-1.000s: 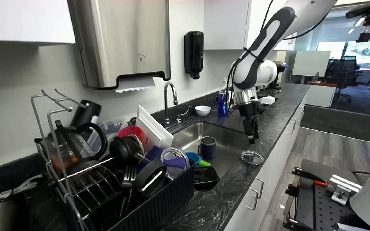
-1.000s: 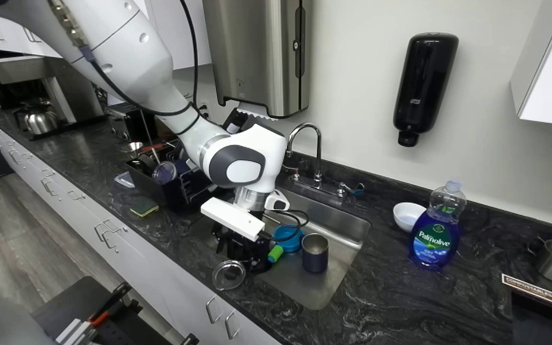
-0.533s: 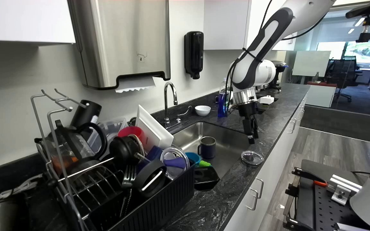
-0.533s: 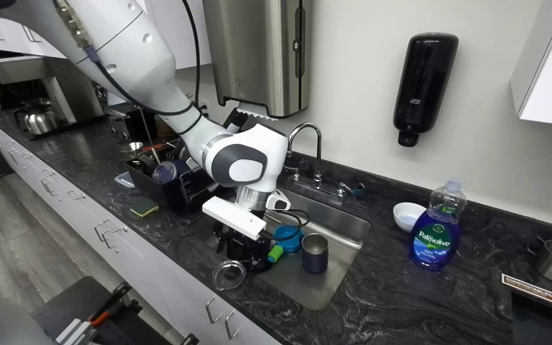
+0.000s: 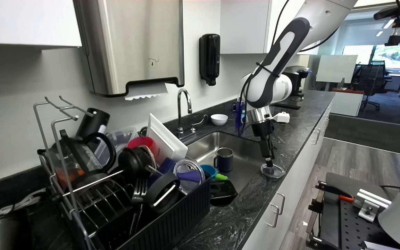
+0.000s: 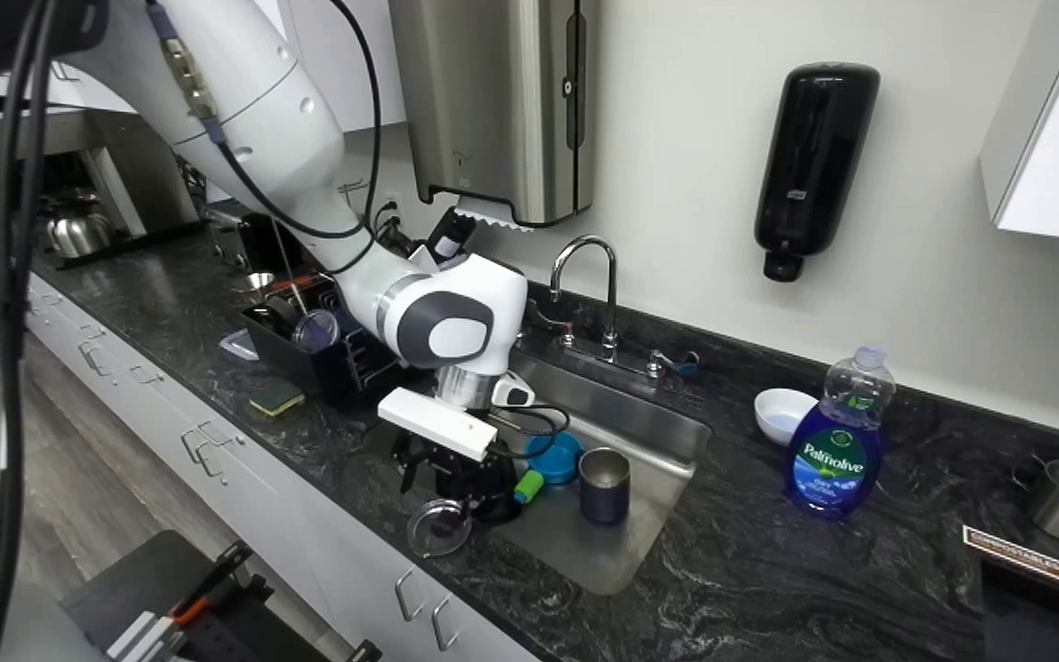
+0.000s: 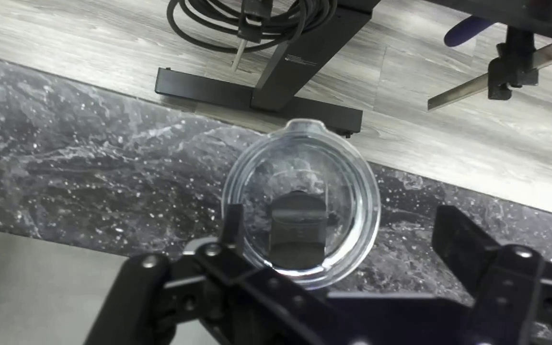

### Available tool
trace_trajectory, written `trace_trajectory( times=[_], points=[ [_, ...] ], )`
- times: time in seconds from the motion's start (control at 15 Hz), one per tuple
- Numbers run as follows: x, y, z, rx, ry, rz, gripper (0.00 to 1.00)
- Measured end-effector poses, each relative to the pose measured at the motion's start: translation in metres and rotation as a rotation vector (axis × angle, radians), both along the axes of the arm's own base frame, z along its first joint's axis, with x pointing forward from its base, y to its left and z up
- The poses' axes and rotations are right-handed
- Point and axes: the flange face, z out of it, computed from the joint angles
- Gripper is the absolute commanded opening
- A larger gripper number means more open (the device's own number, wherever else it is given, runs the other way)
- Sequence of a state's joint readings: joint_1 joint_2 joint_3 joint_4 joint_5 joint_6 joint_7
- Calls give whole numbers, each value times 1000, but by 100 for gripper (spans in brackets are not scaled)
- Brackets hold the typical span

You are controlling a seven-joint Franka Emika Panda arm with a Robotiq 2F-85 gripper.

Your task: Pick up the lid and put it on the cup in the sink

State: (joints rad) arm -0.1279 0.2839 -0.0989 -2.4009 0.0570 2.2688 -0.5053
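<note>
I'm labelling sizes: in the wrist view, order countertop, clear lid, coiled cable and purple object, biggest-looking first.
Countertop
Clear lid
Coiled cable, cut off by the top edge
Purple object
True sizes unsure: distances differ.

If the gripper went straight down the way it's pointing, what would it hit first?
The gripper would probably meet the clear lid on the counter first: one jaw overlaps it in the wrist view, though depth is unclear.
</note>
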Motion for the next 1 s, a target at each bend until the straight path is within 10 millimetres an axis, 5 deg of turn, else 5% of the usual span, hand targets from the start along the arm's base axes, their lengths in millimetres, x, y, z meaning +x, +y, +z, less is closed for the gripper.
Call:
trace_trajectory(
  times=[0.27,1.0],
  points=[
    [2,-2,-19,-21,-17,82,100],
    [13,-26,-9,20,-93,287,100]
  ],
)
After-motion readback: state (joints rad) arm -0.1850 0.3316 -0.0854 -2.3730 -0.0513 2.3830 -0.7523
